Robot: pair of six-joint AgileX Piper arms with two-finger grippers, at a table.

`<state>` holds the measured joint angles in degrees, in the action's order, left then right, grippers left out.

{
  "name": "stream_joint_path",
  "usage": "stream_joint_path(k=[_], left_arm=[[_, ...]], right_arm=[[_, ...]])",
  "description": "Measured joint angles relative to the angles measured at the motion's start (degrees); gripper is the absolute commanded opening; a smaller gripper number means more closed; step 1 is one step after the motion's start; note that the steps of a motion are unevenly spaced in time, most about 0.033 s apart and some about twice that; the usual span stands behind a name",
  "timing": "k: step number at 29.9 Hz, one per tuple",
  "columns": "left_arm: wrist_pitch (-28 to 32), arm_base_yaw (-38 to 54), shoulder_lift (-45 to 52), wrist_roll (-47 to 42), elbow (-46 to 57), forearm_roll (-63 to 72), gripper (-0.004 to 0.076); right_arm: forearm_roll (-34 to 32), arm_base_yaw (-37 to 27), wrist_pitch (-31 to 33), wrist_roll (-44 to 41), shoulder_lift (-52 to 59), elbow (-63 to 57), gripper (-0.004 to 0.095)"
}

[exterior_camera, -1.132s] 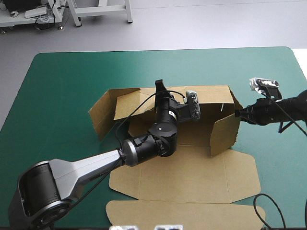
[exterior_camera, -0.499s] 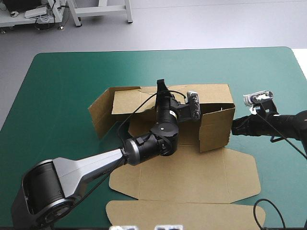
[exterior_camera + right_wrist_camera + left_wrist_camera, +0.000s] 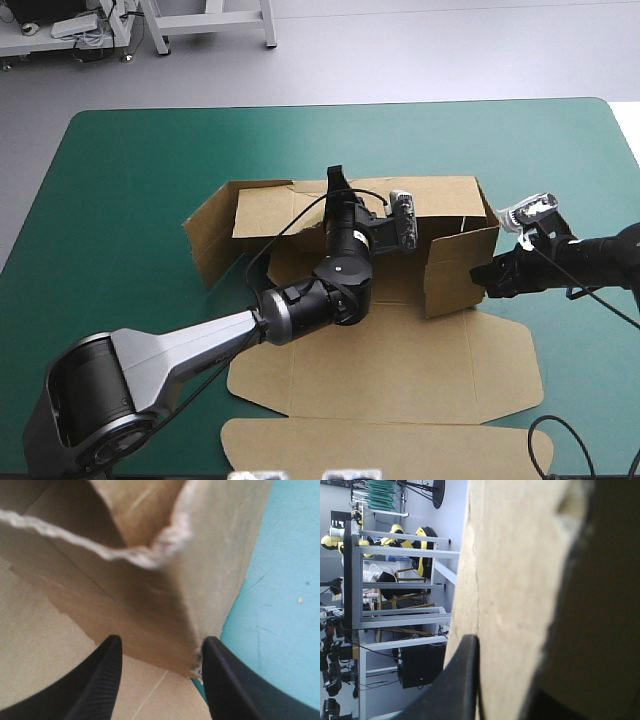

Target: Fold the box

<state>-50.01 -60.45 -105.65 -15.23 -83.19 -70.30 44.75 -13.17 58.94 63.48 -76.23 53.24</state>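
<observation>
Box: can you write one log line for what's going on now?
brown cardboard box: back wall raised, lid flat | left tool: shut on back wall | right tool: open, at right side wall

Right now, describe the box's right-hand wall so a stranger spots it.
On the teal-green table lies the brown box, back wall raised. At that wall's right end a short wall stands upright, facing the open right jaws; its twin at left splays outward.
</observation>
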Motion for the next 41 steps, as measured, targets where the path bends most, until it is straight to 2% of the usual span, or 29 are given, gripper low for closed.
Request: stream_joint_path(k=[5, 13, 14, 16, 19, 20, 24, 31, 35, 41], left_arm=[[0.0, 0.0, 0.0, 0.0, 0.0, 0.0, -0.0009], [0.1, 0.1, 0.0, 0.0, 0.0, 0.0, -0.0009], [0.2, 0.1, 0.0, 0.0, 0.0, 0.0, -0.0009], [0.2, 0.1, 0.0, 0.0, 0.0, 0.0, -0.0009], [0.4, 0.1, 0.0, 0.0, 0.0, -0.1, -0.0009], [0.5, 0.1, -0.1, 0.0, 0.0, -0.2, -0.0009], [0.8, 0.1, -0.1, 0.0, 0.0, -0.4, -0.0009], [0.2, 0.1, -0.1, 0.0, 0.0, -0.4, -0.0004], [-0.4, 0.0, -0.4, 0.0, 0.0, -1.5, 0.0087], [-1.1, -0.2, -1.1, 0.0, 0.2, -3.1, 0.0336]], right_arm=[[1.6, 0.0, -0.5, 0.2, 0.0, 0.0, 0.0473], [6.5, 3.6, -7.0, 2.9, -2.7, 0.0, 0.0462], [6.8, 4.0, -7.8, 2.9, -3.3, 0.0, 0.0443], [8.2, 4.2, -9.6, 2.6, -5.0, -0.1, 0.0327], [10.7, 4.4, -10.9, 2.2, -6.4, -0.1, 0.0038], [11.2, 4.5, -11.5, 2.2, -6.5, -0.1, -0.0013], [11.6, 4.6, -14.1, 3.5, -6.8, -0.1, 0.0004], [11.5, 4.6, -14.7, 4.4, -6.9, -0.1, 0.0002], [10.9, 4.6, -14.8, 4.4, -6.9, 0.0, 0.0002], [10.2, 4.6, -14.9, 4.4, -6.9, 0.1, 0.0002]])
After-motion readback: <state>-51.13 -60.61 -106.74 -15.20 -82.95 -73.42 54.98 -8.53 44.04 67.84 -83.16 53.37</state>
